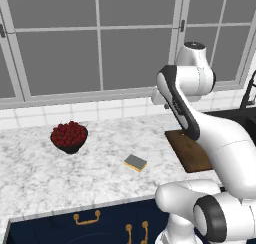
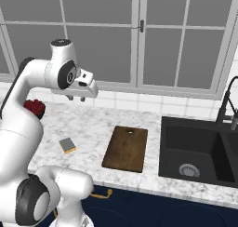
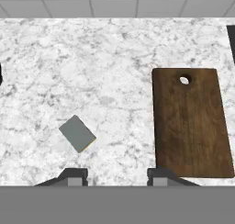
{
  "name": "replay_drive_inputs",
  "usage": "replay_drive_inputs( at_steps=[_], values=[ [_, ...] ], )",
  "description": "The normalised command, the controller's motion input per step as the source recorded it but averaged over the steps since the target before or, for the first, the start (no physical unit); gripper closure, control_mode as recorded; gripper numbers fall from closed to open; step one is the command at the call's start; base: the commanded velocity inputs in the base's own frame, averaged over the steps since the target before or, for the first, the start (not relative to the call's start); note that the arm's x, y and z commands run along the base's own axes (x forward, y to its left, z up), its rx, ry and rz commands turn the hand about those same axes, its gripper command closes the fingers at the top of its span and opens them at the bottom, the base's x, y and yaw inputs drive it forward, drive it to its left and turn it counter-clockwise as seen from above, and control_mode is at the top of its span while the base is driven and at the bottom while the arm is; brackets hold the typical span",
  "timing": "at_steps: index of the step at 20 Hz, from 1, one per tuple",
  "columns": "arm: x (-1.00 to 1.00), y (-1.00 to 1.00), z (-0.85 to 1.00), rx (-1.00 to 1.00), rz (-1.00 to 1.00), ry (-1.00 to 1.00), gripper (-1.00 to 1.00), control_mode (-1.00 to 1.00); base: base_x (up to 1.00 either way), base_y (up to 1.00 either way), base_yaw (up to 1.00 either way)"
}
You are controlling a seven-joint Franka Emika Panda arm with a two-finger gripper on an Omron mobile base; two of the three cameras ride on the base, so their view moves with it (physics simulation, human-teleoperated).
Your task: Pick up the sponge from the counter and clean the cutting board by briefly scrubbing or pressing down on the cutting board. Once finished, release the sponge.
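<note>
The sponge (image 1: pixel 135 162) (image 2: pixel 68 145) (image 3: pixel 77 133), grey on top with a yellow base, lies flat on the white marble counter (image 1: pixel 30 168) (image 2: pixel 93 121) (image 3: pixel 101 67). Right of it, with bare counter between them, lies the dark-brown cutting board (image 2: pixel 125 148) (image 3: pixel 190 124) (image 1: pixel 186 150); my arm partly covers it in the left base view. My gripper (image 2: pixel 76 98) (image 3: pixel 117 178) hangs high above the counter, open, with nothing between its fingers. In the hand view the sponge sits just above the left fingertip (image 3: pixel 73 176).
A dark bowl of red fruit (image 1: pixel 69 136) (image 2: pixel 35 108) stands at the back left of the counter. A black sink (image 2: pixel 195 151) with a dark faucet (image 2: pixel 227 105) lies right of the board. Tiled wall and windows run behind.
</note>
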Motion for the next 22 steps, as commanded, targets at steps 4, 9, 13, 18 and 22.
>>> replay_drive_inputs(
  at_steps=[4,9,13,18,22],
  values=[
    [0.0,0.0,-0.04,0.01,0.0,0.02,-1.0,-1.0,0.0,0.0,0.0],
    [-0.18,0.73,-0.35,-0.03,0.51,0.29,-1.0,-1.0,0.0,0.0,0.0],
    [-0.22,0.65,-0.52,-0.07,0.67,0.14,-1.0,-1.0,0.0,0.0,0.0],
    [0.0,0.1,-0.18,0.0,0.15,0.04,-1.0,-1.0,0.0,0.0,0.0],
    [0.0,0.0,-0.09,0.0,0.0,0.05,-1.0,-1.0,0.0,0.0,0.0]
  ],
)
